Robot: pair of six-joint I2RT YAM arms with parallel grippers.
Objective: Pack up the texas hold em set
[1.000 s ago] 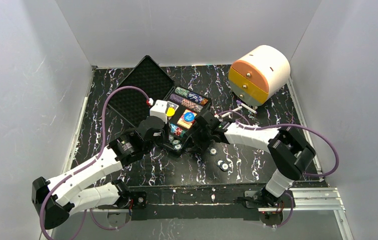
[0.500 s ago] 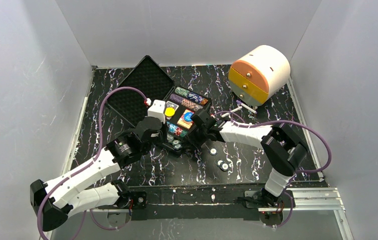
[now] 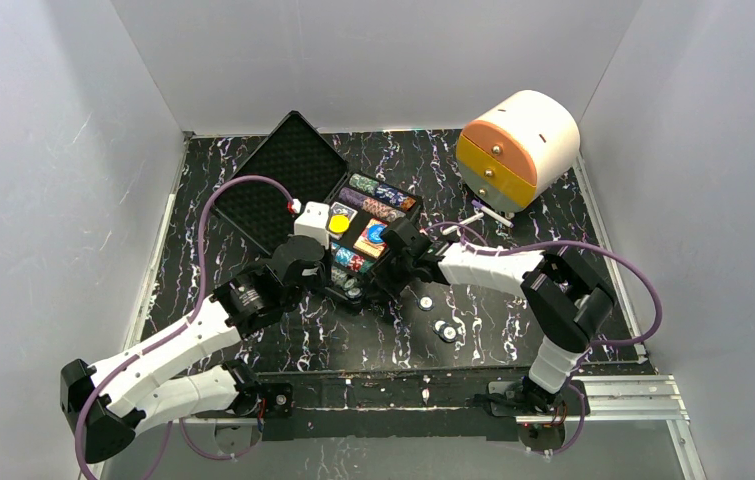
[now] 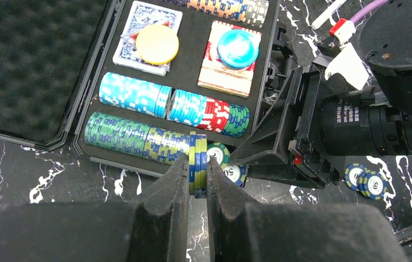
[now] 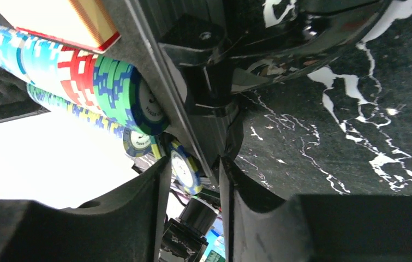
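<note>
The case lies open mid-surface, its foam lid folded back to the left and its tray packed with chip rows. The left gripper has its jaws nearly closed, pinching a small stack of chips on edge at the right-hand end of the near row. Just beyond that stack, two chips lie flat at the tray's corner, right where the row ends.

The right gripper crowds in from the other side (its black body fills the space beside the tray corner in the left wrist view). Its jaws stand partly closed astride the case's side wall, one finger inside by the chips and one outside by the surface.

Farther back in the tray, a yellow button sits on a blue-backed deck and a blue button sits on a red-edged deck. A few loose chips rest on the surface to the right of the case. The cream-and-orange drawer box stands well apart at the far right.
</note>
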